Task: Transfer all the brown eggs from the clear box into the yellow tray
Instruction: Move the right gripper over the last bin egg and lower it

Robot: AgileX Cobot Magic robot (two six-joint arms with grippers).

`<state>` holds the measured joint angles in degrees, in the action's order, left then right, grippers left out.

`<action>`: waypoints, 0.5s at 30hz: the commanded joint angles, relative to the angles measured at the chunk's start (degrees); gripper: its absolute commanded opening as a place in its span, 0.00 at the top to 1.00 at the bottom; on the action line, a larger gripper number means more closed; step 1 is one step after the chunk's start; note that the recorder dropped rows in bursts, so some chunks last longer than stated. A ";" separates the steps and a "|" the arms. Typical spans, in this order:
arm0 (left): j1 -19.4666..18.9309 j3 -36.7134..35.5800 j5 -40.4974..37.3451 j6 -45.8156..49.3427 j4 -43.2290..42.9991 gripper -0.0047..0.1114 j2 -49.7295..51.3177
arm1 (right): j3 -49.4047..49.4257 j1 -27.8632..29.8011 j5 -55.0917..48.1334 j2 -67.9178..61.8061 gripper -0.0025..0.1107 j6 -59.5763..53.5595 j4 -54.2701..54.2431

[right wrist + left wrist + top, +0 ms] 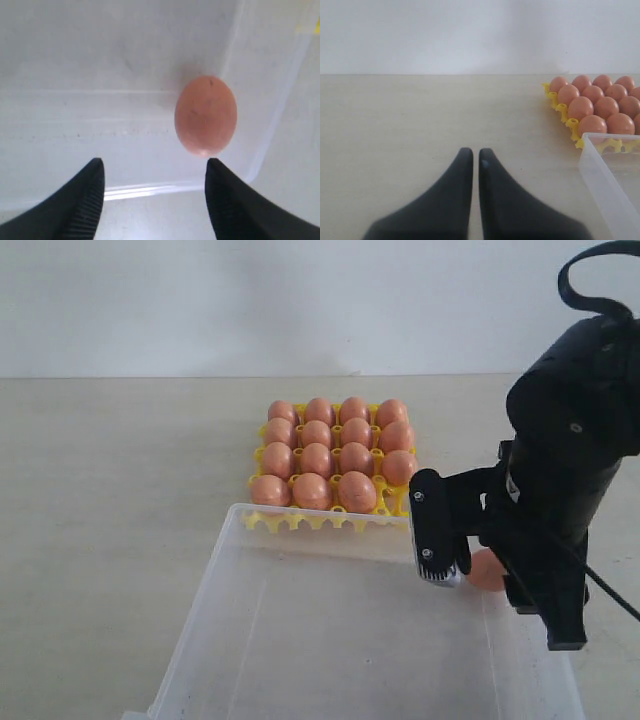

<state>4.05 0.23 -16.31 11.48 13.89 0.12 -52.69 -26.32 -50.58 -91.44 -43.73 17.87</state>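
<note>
clear box [340,640] is nearest the exterior camera and sits on the table [395,125].

left gripper [475,152] is outside the box, off its left side, over bare table. Its fingers [445,200] are pressed together with only a hairline slit between them, and they hold nothing.

1 brown egg [488,570] is inside the box. It lies on the floor by the right wall, toward the far right corner.

right gripper [155,164] is above the box at that same corner. Its fingers are about half open and clamp nothing. In the right wrist view the egg lies just ahead of the tips, not between them, and lines up closer to 1 finger. The gap to that tip looks tiny there, so I can't tell whether they touch.

yellow tray [395,502] is directly behind the box's far wall. Its front edge shows through the frosted plastic, so I can't tell whether it touches the box or sits just beside it.

15 brown eggs [316,458] sit in the tray cups. The 3 rows farthest from the box hold 4 each, and the row against the box holds 3. The cup at that row's right end shows bare yellow.

Past the tray, away from the box, there is more table and then a plain white wall [300,300].
</note>
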 commanded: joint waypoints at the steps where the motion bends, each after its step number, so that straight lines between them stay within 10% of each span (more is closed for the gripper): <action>1: 0.49 -0.23 0.00 0.15 0.06 0.92 -0.12 | 0.00 -0.14 2.69 -1.27 0.52 7.74 4.13; 15: 0.49 -0.23 0.00 0.15 0.06 0.92 -0.12 | 0.00 -0.14 5.93 -6.74 0.52 7.86 3.95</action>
<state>4.05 0.23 -16.31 11.48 13.89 0.12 -52.69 -26.32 -45.19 -96.81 -36.01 20.40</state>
